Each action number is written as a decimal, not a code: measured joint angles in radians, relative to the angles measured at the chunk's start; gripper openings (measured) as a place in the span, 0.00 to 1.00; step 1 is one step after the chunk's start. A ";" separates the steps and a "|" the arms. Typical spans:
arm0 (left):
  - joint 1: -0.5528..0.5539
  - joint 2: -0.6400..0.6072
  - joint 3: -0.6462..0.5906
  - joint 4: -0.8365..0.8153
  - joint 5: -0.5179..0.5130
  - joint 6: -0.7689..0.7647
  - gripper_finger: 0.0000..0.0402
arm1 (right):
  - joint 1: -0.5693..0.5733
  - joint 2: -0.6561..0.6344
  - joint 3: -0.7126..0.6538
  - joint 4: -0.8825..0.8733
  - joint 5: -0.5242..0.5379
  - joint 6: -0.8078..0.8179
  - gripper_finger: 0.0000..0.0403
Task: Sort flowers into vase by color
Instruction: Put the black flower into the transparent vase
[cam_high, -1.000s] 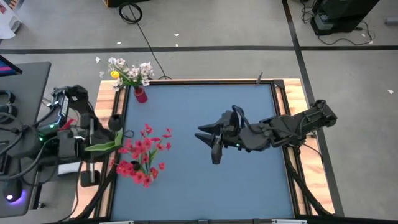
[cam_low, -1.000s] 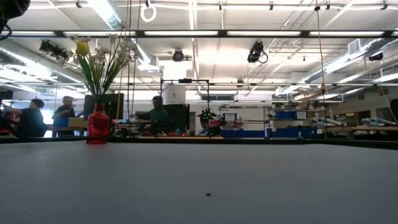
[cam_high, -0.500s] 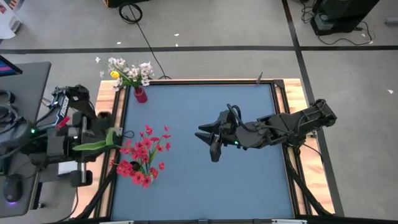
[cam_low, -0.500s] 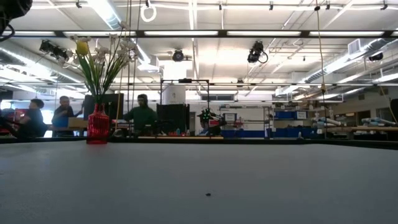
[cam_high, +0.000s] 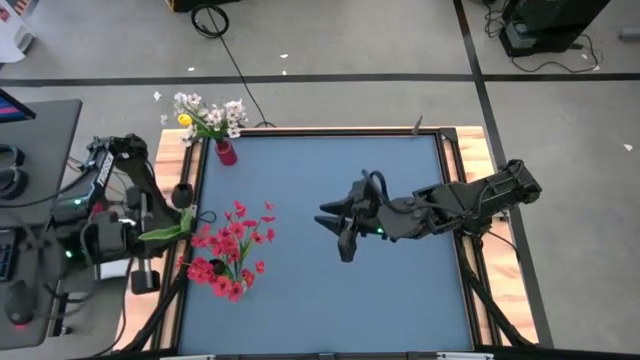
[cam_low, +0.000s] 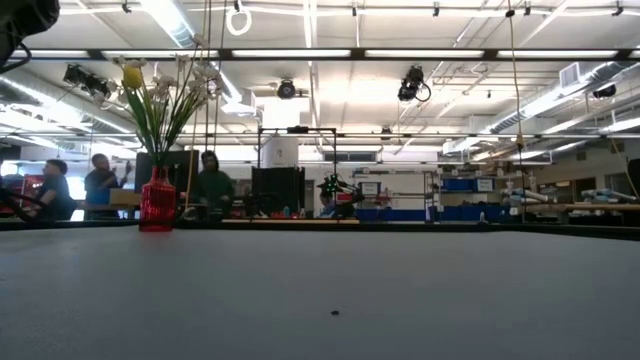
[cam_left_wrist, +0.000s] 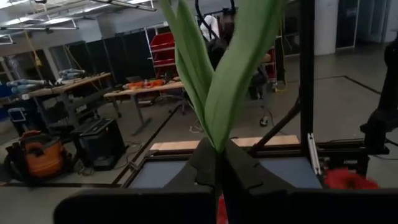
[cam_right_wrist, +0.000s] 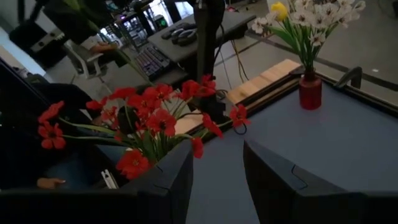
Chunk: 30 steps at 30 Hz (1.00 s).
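Left gripper (cam_high: 150, 234) at left edge of table (cam_high: 330, 300), just outside the wooden rim, jaws clamped tight on green stem and leaves (cam_left_wrist: 214, 74) of a dark flower; red blossoms fanned out over blue surface near left edge, stems clear of the fingers. Red vase (cam_high: 226, 151) at far left corner of table, upright, loaded with white flowers (cam_high: 210, 112) plus one yellow blossom (cam_high: 185, 120); well apart from red bunch. Right gripper (cam_high: 336, 228) hovering over middle of table, fingers parted, nothing between them; pointed toward red bunch, clear gap remaining. People (cam_low: 205, 180) visible in room beyond far edge.
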 joint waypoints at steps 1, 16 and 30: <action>-0.004 -0.001 0.000 -0.076 0.000 -0.080 0.02 | 0.000 0.000 0.000 -0.007 -0.001 0.004 0.37; 0.020 -0.035 0.000 -0.571 0.001 -0.616 0.02 | -0.012 0.000 0.000 -0.042 -0.011 0.026 0.37; 0.223 -0.174 0.001 0.075 0.215 0.051 0.02 | -0.066 0.000 0.000 -0.040 -0.057 0.025 0.37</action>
